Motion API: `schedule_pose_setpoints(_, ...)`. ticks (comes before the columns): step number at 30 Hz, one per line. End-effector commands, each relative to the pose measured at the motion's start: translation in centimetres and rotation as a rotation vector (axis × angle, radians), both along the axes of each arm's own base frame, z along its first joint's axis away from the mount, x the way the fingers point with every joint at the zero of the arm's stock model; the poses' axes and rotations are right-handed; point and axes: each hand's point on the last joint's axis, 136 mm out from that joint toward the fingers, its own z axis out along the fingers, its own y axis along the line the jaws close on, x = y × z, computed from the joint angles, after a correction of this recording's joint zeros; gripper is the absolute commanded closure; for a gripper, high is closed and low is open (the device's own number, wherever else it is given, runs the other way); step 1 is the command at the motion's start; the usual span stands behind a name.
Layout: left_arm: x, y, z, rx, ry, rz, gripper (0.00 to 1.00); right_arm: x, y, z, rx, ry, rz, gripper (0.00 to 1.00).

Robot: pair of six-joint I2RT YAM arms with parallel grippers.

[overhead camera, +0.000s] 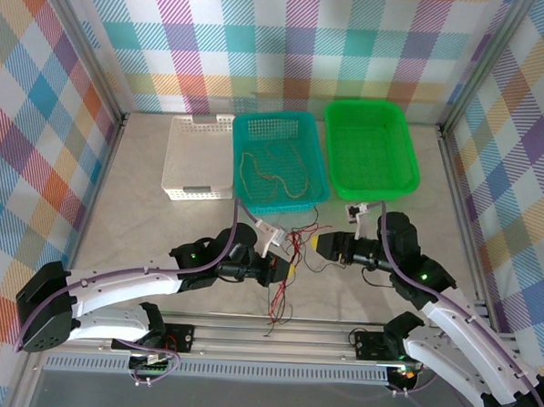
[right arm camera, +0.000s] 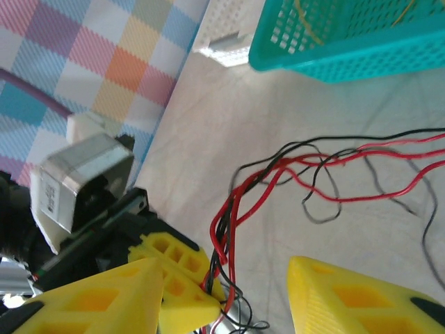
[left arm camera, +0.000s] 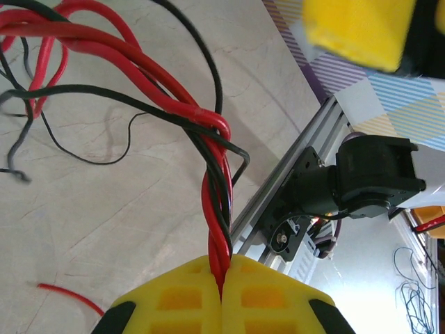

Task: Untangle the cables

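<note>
A tangle of red and black cables is held up over the table in front of the teal basket, trailing toward the near edge. My left gripper is shut on a twisted red-and-black strand, which runs straight into its closed yellow fingers. My right gripper stands open just right of the left one. Its yellow fingers are spread, and the bundle and the left gripper's fingers sit ahead of them. Thin brownish cables lie inside the teal basket.
A green basket stands at the back right and a white basket at the back left, both beside the teal one. The aluminium rail with the arm bases runs along the near edge. Loose wire ends reach toward it.
</note>
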Motion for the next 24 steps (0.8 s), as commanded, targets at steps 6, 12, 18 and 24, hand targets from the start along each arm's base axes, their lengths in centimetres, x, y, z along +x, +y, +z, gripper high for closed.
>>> schedule_pose_setpoints(6, 0.3, -0.7, 3.3, -0.084, -0.038, 0.009, 1.0, -1.3, 2.1, 0.8, 0.151, -0.036, 0.124, 0.52)
schedule_pose_setpoints(12, 0.2, -1.1, 5.0, -0.141, -0.033, 0.003, 1.0, -1.2, 3.4, -0.6, 0.137, -0.042, 0.138, 0.52)
schedule_pose_setpoints(18, 0.2, -0.8, 6.2, -0.167, -0.048, 0.017, 1.0, -1.0, 4.3, -1.9, 0.096, -0.035, 0.149, 0.55)
schedule_pose_setpoints(24, 0.4, -0.2, 7.1, -0.2, -0.059, 0.05, 1.0, -0.9, 4.6, -1.5, 0.12, -0.052, 0.146, 0.69)
